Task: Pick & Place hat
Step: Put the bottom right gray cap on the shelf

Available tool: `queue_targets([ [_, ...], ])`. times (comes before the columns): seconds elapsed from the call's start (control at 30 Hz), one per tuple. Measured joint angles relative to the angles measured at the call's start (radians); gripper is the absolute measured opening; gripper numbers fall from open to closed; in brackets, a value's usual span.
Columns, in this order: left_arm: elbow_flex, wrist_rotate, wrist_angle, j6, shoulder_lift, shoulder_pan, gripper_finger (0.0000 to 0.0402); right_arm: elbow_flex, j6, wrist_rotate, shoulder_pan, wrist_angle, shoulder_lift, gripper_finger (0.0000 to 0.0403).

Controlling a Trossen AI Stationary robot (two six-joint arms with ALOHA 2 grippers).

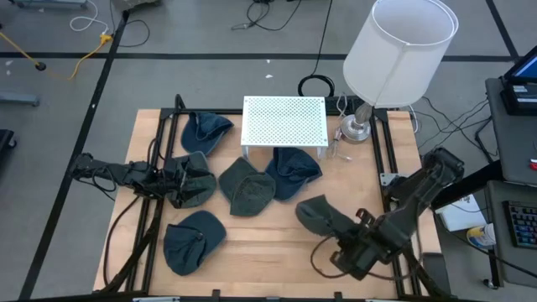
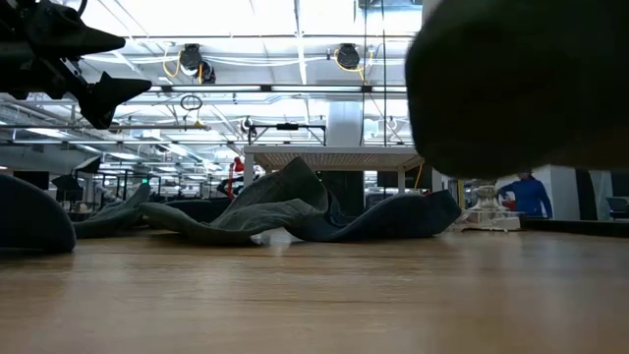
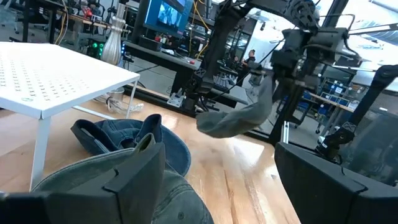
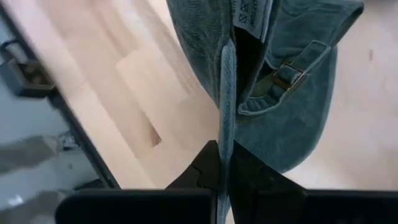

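Observation:
Several caps lie on the wooden table (image 1: 252, 252): blue ones (image 1: 205, 130), (image 1: 294, 172), (image 1: 193, 242) and two grey-green ones (image 1: 246, 189). My right gripper (image 1: 352, 228) at the near right is shut on another grey-green cap (image 1: 317, 214), which shows as a dark mass (image 2: 521, 88) high in the low view. My left gripper (image 1: 178, 180) stands open at the table's left above a grey-green cap (image 1: 197, 183), which shows below the fingers in the left wrist view (image 3: 186, 202). The left gripper is raised off the table (image 2: 69, 54). My right gripper (image 4: 224, 165) pinches the cap's thin rim edge (image 4: 227, 124) between its two fingers, beside the back opening with the buckle strap (image 4: 289, 74). The cap is lifted clear of the table and droops from the fingers (image 3: 239, 118), its inside with the label facing the wrist camera.
A white perforated stand (image 1: 284, 122) sits at the far middle, with a blue cap partly under its near edge. A lamp with a white shade (image 1: 394, 59) stands at the far right. Bare wood lies along the near edge, between the blue cap and the right arm.

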Motion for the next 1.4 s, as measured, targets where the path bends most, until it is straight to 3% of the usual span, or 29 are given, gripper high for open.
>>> queue_targets([
  [0.3, 0.000, 0.000, 0.000, 0.000, 0.000, 0.000, 0.0305, 0.000, -0.251, 0.107, 0.076, 0.015, -0.099, 0.0006],
  [0.9, 0.000, 0.000, 0.000, 0.000, 0.000, 0.000, 0.0305, 0.000, -0.655, 0.421, 0.165, 0.376, -0.134, 0.0008],
  [1.2, 0.000, 0.000, 0.000, 0.000, 0.000, 0.000, 0.0306, 0.000, -0.963, 0.425, 0.137, 0.637, -0.134, 0.0008],
  [1.4, 0.000, 0.000, 0.000, 0.000, 0.000, 0.000, 0.0306, 0.000, -1.079, 0.424, 0.116, 0.764, -0.134, 0.0008],
])
